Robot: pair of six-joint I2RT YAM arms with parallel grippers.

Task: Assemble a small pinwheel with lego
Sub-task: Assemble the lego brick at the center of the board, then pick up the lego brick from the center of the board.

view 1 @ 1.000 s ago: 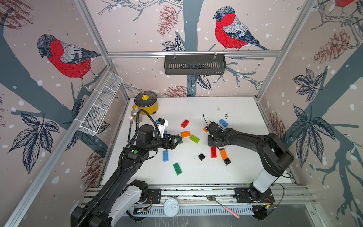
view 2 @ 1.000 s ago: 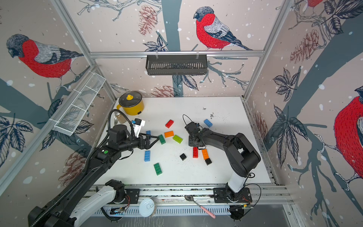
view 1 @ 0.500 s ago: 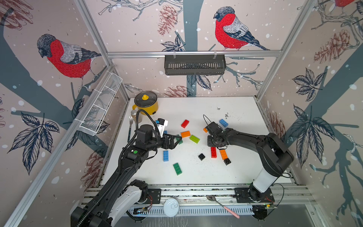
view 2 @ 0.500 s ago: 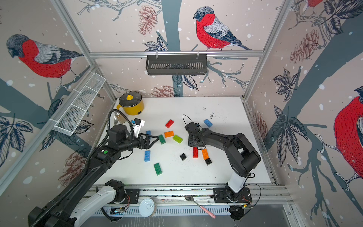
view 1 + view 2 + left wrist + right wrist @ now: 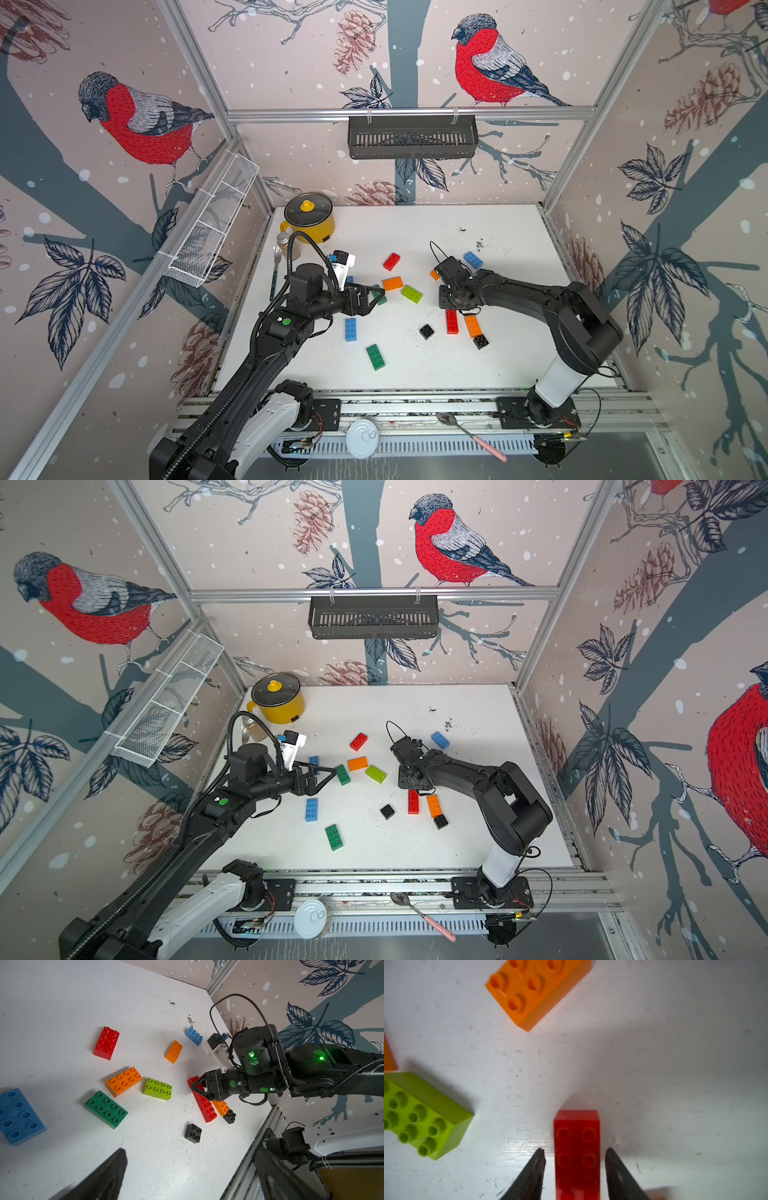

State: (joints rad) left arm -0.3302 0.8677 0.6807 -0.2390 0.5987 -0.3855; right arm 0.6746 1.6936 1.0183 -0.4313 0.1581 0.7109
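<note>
**Right arm.** The right gripper is standing open slightly wider than the red brick and is straddling its short width. A thin strip of table is showing between each finger and the brick's long side, so nothing is being gripped. In both top views this brick is lying flat on the white table, right of centre. An orange brick is lying parallel just beside it on the right, with a black square sitting at that brick's front end. A second black square is sitting apart on the left.

**Left arm.** The left gripper is standing wide open and holding nothing. It is pointing at a dark green brick, with a middle orange brick and a lime brick lying close behind that one.

**Other bricks.** A blue brick and a front green brick are lying left of centre. A far red brick and a far blue brick are lying farther back.

**Room for moving.** Bare white surface is showing along the back wall, down the right edge and in front of the bricks up to the front rail. A yellow pot is occupying the back left corner, and a fork is lying along the left edge.
</note>
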